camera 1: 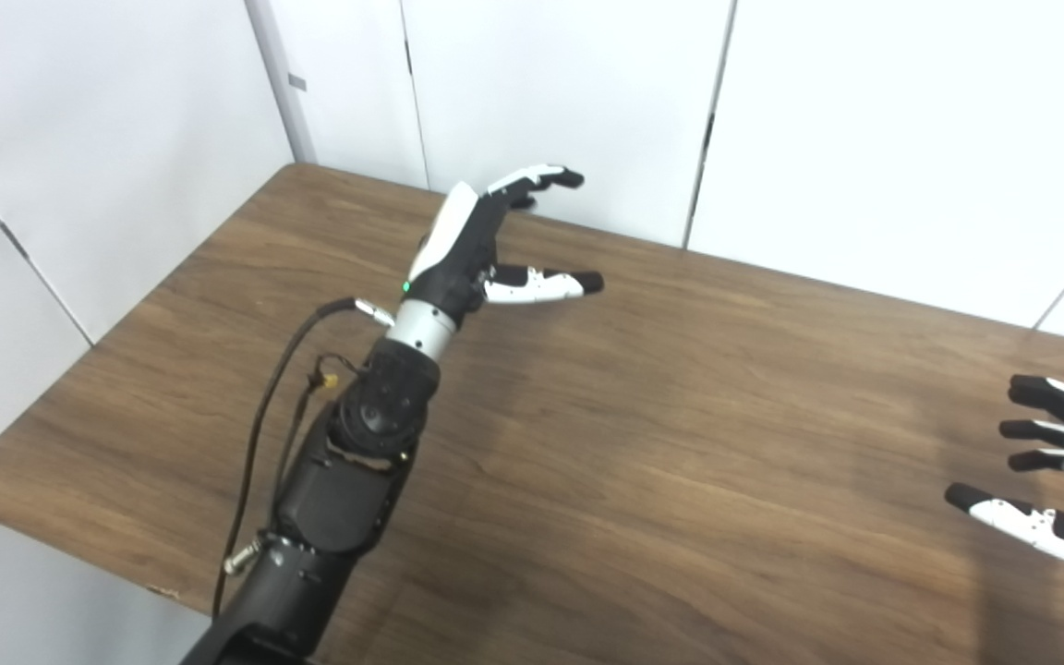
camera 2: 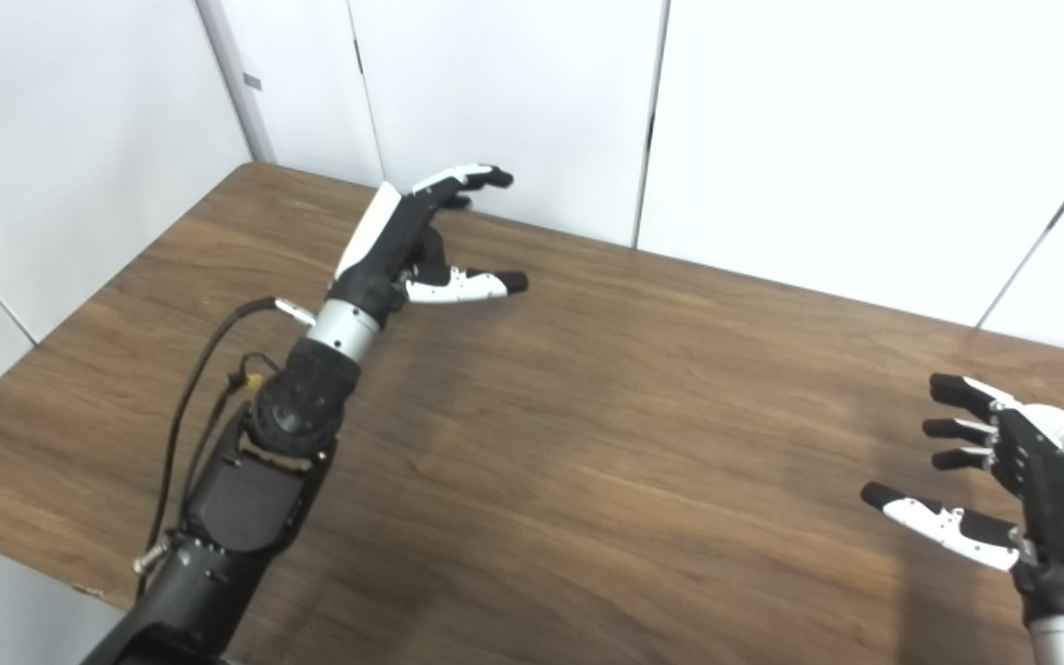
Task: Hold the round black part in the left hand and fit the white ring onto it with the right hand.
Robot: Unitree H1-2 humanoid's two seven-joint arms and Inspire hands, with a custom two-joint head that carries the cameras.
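Two hands over the desk (camera 2: pixel 587 443), both holding nothing. Left hand (camera 1: pixel 472 245): fingers (camera 1: pixel 537 175) spread and stretched forward, slightly curled at the tips, thumb held well apart below them and pointing toward the right; wide gap between thumb and fingers, nothing in it. Hand raised above the wood near the far edge, touching nothing, back of the hand turned up and to the left. Left forearm runs up from the bottom edge on a slant toward the far wall (camera 2: pixel 495 92), black cable (camera 1: pixel 264 406) looping along its left side, small green light at the wrist.

Right hand (camera 2: pixel 1021 480): fingers (camera 2: pixel 961 392) apart and pointing left, lightly bent, thumb stuck out lower down and separate from them. Palm faces left toward the other hand. It hangs above the near right part of the desk, contact with the surface cannot be judged; in the left eye view it is partly cut off by the frame edge.

Hands well apart from each other. White ring: partly seen in the right eye view, just behind the right hand. Round black part: cannot be seen in either view, so its place cannot be told
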